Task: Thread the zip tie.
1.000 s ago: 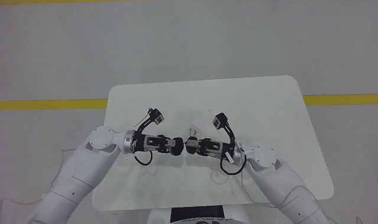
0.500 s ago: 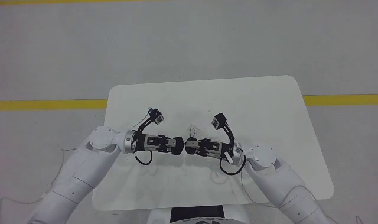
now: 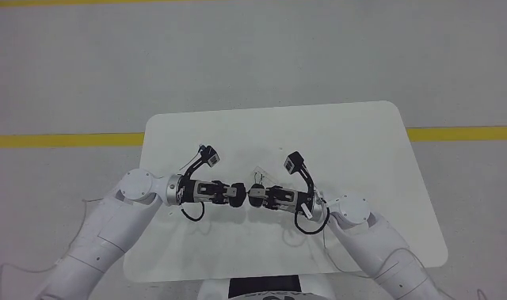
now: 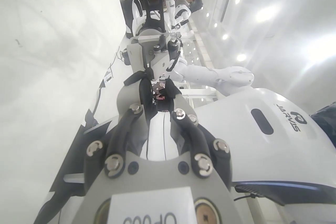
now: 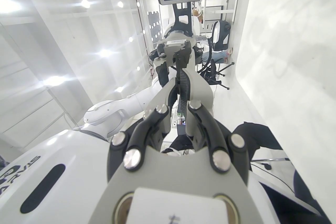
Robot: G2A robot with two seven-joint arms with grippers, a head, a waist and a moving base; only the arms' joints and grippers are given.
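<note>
Holding tip to tip: right gripper [image 5: 182, 89] clenched on the zip tie [image 5: 183, 79], left gripper [image 4: 157, 87] at its far end just ahead, whether gripping it unclear; I judge threading underway, tail-through-head not visible, pull-through left.

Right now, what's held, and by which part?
Black zip tie: right gripper pinches its ribbed strap; whether the left gripper also grips it is unclear.

The white rounded tabletop [image 3: 356, 134] is lit brightly and evenly from above in the top view. In both wrist views, starred glare is thrown by round ceiling lamps [image 4: 265, 13] [image 5: 85, 3], and straight lines are bent toward the edges by wide-angle distortion.
</note>
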